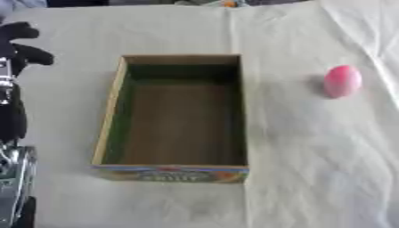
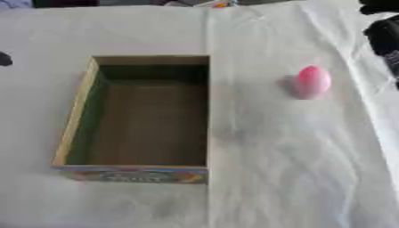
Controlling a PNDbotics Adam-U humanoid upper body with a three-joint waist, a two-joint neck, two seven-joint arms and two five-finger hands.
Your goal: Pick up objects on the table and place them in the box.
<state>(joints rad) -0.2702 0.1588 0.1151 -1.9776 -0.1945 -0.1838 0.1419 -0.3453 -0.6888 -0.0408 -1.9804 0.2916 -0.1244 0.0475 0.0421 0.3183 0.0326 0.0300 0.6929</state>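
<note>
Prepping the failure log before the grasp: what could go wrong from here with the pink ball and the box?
1. The pink ball is rounded and lies on wrinkled cloth, so a touch from the right hand might roll it away, perhaps off the near table edge.
2. The box looks light and empty; a hand brushing its wall could shift it.
3. The left hand hovers near the box's left side and could clip it.

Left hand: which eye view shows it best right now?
Left eye view: the left hand and its arm run down the left edge, well clear of the cardboard box. The right eye view catches only a dark sliver of it at the left edge.
</note>
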